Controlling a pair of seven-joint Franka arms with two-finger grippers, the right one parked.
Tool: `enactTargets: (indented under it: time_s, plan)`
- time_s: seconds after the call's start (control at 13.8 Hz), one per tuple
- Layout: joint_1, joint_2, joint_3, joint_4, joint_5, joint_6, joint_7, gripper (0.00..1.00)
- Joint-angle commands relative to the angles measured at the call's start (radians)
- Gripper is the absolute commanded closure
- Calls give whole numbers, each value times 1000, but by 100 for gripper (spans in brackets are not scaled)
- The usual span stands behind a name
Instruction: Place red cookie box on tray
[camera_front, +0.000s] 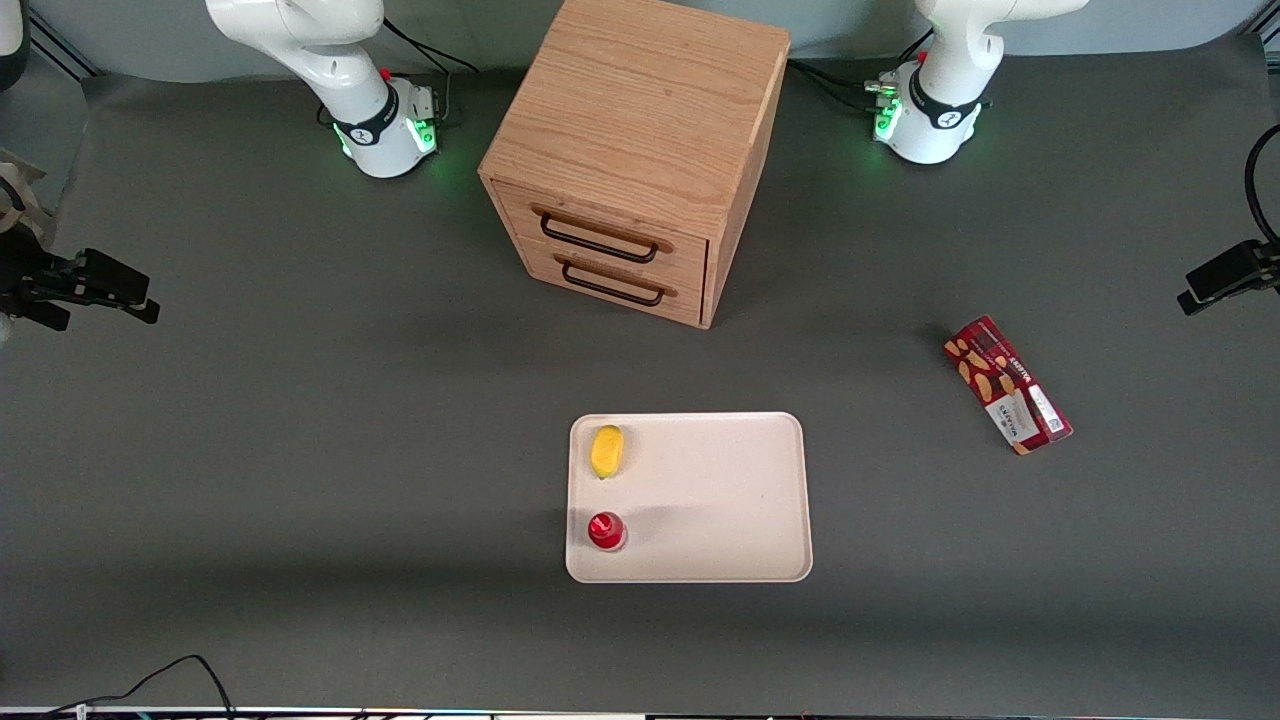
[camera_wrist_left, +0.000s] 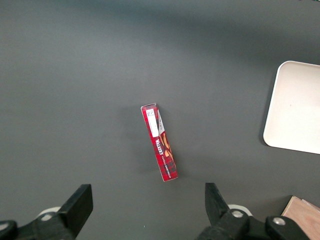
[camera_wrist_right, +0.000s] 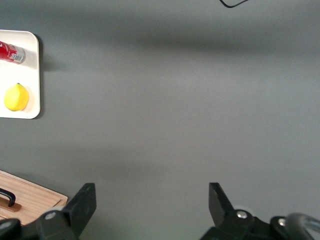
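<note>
The red cookie box (camera_front: 1007, 385) stands on its long narrow side on the grey table toward the working arm's end, with its white-label end nearer the front camera. It is well apart from the cream tray (camera_front: 720, 500). The left gripper (camera_front: 1215, 280) hangs high above the table, farther toward that end than the box and touching nothing. In the left wrist view the gripper (camera_wrist_left: 147, 189) is open, its fingers (camera_wrist_left: 80, 200) spread wide with nothing between them. The box (camera_wrist_left: 160, 142) stands on the table below it, and a corner of the tray (camera_wrist_left: 297, 110) shows.
A yellow lemon (camera_front: 606, 451) and a small red-capped bottle (camera_front: 606, 531) rest on the tray along its edge toward the parked arm. A wooden two-drawer cabinet (camera_front: 630, 150) stands farther from the front camera than the tray.
</note>
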Motion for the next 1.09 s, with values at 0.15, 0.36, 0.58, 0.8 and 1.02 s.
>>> enactTargets:
  time_s: [0.15,0.36,0.58,0.8,1.02]
  plan:
    - [-8,8,6,23,-25,-20,-16,0]
    - [-7,8,9,23,-35,-25,-14,0]
    - [-7,8,14,23,-35,-23,-11,0]
    - [-7,9,14,23,-35,-22,-13,0]
    - [-7,9,14,23,-35,-22,-13,0]
